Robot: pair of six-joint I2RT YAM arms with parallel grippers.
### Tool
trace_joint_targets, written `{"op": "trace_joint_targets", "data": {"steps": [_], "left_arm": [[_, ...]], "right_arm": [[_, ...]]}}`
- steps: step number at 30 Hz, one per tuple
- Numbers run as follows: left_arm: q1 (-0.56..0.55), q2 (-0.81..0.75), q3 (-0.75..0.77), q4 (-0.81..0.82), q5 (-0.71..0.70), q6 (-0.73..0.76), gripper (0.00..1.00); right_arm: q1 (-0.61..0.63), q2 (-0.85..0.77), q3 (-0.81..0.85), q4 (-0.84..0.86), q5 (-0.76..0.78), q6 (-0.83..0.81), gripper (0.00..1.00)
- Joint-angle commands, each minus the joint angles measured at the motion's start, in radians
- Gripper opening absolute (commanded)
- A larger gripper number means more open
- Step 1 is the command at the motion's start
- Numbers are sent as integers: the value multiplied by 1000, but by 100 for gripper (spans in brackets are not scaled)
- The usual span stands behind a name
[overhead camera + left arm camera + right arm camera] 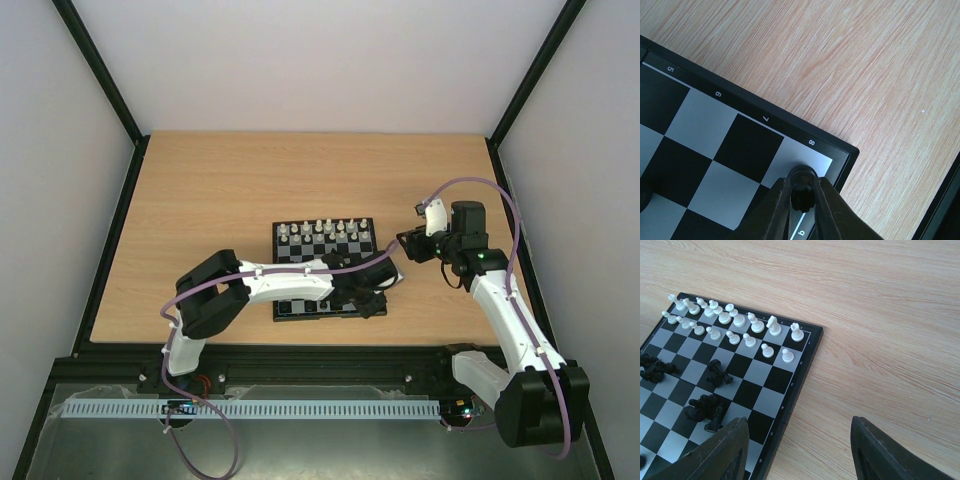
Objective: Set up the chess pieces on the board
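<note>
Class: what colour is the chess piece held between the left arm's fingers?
The piece is black; left wrist view shows it best.

A: From overhead, how much of the small glossy black-and-grey chequered chessboard [310, 252] shows?

B: The far rows and a strip of the near edge. The white-shelled left arm [290, 285] lies across the middle rows, hiding whatever stands there. The cream chessmen [320, 230] are too small to tell by kind.

A: And the wrist cameras?

B: The left one cuts the board off at two edges, and the left gripper [802, 184] covers the lower part of the small black chess piece [803, 172] it pinches; kind unclear. The right gripper [799, 420] is cropped at the bottom, and the heaped black chessmen [707, 407] overlap too much to count.
</note>
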Motion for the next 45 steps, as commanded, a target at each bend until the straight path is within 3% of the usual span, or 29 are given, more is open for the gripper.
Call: {"op": "trace_joint_targets", "data": {"steps": [1, 14, 23, 30, 36, 40, 45], "left_arm": [[-9, 31, 29, 2, 17, -3, 14], [-10, 33, 36, -6, 2, -7, 22], [-4, -83, 18, -20, -35, -22, 34], [125, -295, -129, -28, -39, -105, 36], [322, -425, -273, -45, -62, -180, 32], [435, -419, -312, -60, -58, -186, 31], [468, -343, -294, -74, -60, -158, 33]], "right_arm": [[-6, 6, -8, -2, -19, -11, 57], [-6, 6, -8, -5, -26, -15, 58], [-6, 10, -8, -7, -30, -14, 58], [-7, 14, -8, -9, -43, -16, 58], [-6, 12, -8, -12, -56, -19, 58], [-6, 11, -8, -17, -64, -23, 58], [-6, 6, -8, -19, -65, -27, 58]]}}
